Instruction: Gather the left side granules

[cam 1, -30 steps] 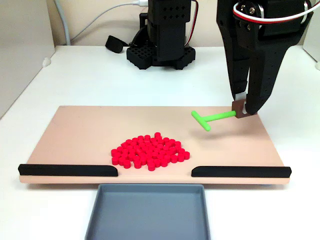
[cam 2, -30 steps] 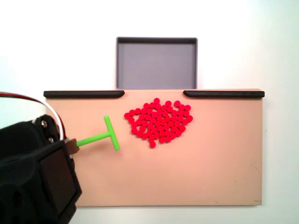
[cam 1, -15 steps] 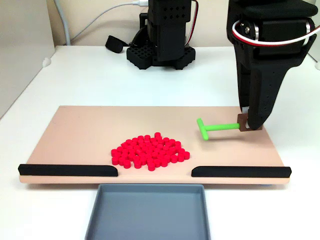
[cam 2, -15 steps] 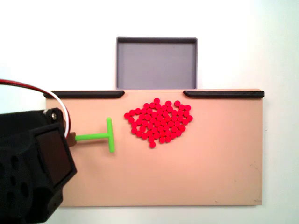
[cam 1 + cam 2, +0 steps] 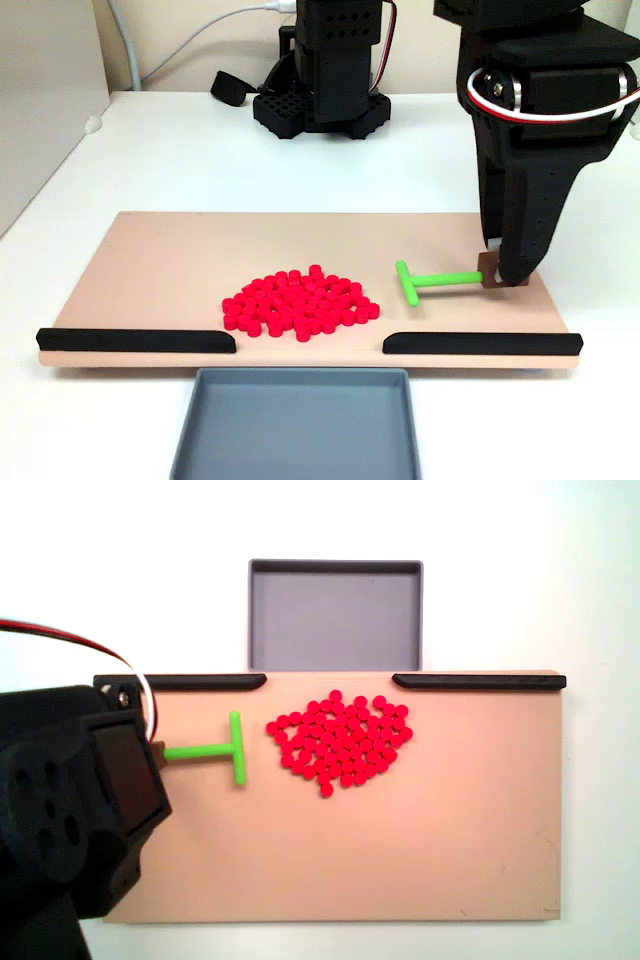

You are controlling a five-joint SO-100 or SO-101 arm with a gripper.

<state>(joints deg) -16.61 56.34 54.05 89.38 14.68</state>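
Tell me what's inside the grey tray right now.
Nothing: the tray shows a bare grey floor in both fixed views. The granules all lie on the board, short of the gap between the black strips. In one fixed view the tray's near end is cropped off.

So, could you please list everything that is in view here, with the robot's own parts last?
granules: dozens, bright red, one tight cluster mid-board, near the gap between the strips.
pusher: one, green, T-shaped, just above the board beside the cluster, apart from it.
board: one, pale pink, on the table.
strips: two, black, along the board's tray-side edge.
tray: one, grey, beyond the gap, nothing in it.
table: one, white.
cable: one, white, behind the base.
arm base: one, black, far side of the table.
hand: one, black, shut on the pusher's brown handle block.
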